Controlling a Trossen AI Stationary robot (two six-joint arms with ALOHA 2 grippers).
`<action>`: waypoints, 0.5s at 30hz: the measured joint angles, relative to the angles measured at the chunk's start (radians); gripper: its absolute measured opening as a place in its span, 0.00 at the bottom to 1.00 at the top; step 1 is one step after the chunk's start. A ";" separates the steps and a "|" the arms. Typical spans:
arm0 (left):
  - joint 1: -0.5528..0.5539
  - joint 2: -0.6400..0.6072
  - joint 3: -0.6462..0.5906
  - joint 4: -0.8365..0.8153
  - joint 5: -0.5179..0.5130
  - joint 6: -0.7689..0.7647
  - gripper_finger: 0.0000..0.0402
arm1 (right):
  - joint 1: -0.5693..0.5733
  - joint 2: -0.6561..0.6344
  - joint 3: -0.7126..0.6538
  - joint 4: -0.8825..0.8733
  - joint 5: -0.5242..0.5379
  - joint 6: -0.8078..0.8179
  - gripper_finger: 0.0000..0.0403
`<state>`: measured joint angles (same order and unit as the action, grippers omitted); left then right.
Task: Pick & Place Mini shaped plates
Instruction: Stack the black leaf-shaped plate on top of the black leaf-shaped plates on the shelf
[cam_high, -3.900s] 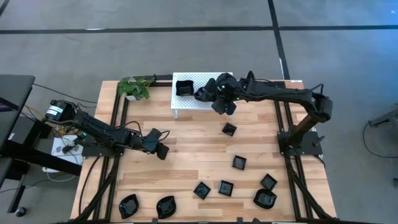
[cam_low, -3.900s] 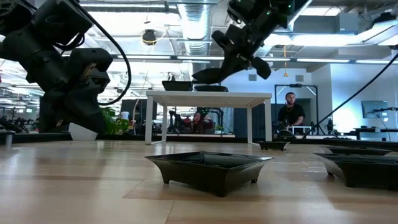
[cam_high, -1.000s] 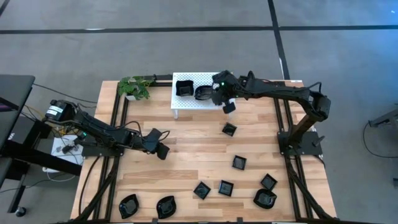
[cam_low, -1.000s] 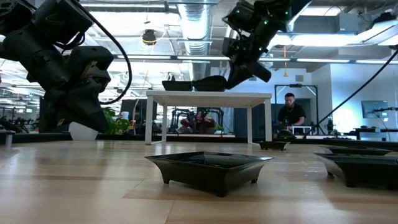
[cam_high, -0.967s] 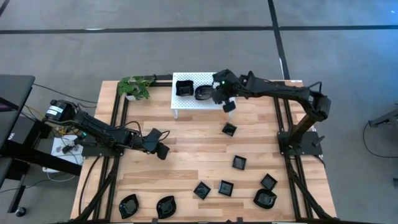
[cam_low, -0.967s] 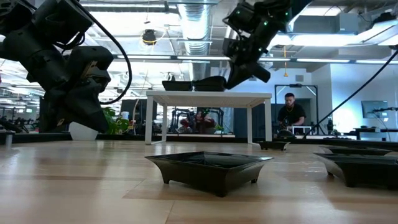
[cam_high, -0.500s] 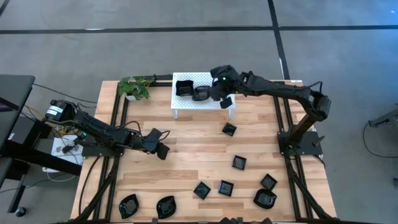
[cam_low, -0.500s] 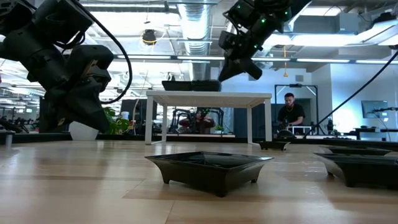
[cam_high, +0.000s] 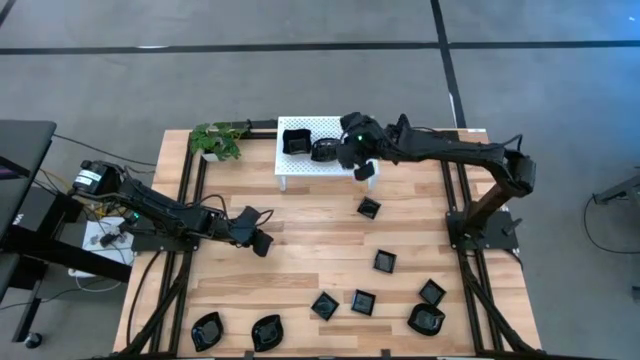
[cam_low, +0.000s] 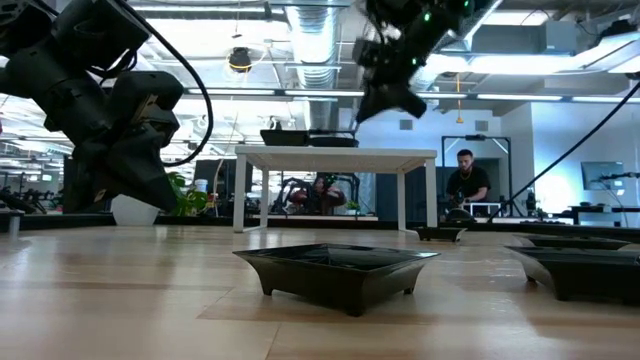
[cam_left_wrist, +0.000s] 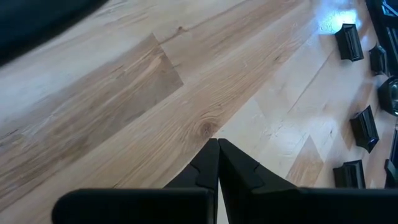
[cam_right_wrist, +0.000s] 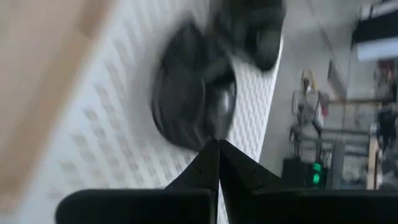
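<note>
- Plates, small, black and glossy: two sit on the white rack (cam_high: 300, 165) at the back of the bench (cam_high: 300, 255), a square plate (cam_high: 296, 141) and, just beside it, a round plate (cam_high: 322, 150).
- Loose plates on the wooden bench: one (cam_high: 369, 208) in front of the rack and another (cam_high: 385, 261) nearer the middle right.
- Front edge of the bench: a pair of square plates side by side (cam_high: 324, 305) (cam_high: 363, 301), one square and one rounded plate toward the right corner (cam_high: 431, 292) (cam_high: 426, 320), and two rounded plates at the left (cam_high: 207, 330) (cam_high: 267, 331).
- In the low view, one square plate (cam_low: 338, 268) stands close to the camera, with others partly seen at the right edge.
- Right gripper (cam_high: 366, 170) hangs over the right end of the rack, beside the round plate; its fingers (cam_right_wrist: 211, 163) are closed together and carry nothing. Its wrist view looks past the closed tips at the round plate (cam_right_wrist: 194, 102) on the perforated white surface.
- Left gripper (cam_high: 262, 243) waits low over the left middle of the bench, well apart from any plate; its fingers (cam_left_wrist: 214, 163) are pressed shut and empty.
- A potted plant (cam_high: 218, 139) stands at the back left corner, next to the rack.
- A person (cam_low: 466, 175) is in the room beyond the bench.
</note>
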<state>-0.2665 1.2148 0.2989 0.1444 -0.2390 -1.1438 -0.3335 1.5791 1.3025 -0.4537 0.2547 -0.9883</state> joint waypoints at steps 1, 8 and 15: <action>0.000 0.000 0.000 0.001 0.000 0.005 0.02 | 0.026 -0.009 0.000 0.001 0.000 0.000 0.00; 0.000 -0.001 0.000 0.099 0.034 0.143 0.02 | 0.186 -0.112 0.000 -0.117 0.001 0.043 0.00; 0.000 -0.050 0.042 0.169 0.062 0.409 0.02 | 0.243 -0.312 -0.125 -0.165 -0.177 0.378 0.00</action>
<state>-0.2665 1.1645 0.3412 0.3138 -0.1772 -0.7343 -0.0909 1.2668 1.1777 -0.6191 0.0778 -0.6107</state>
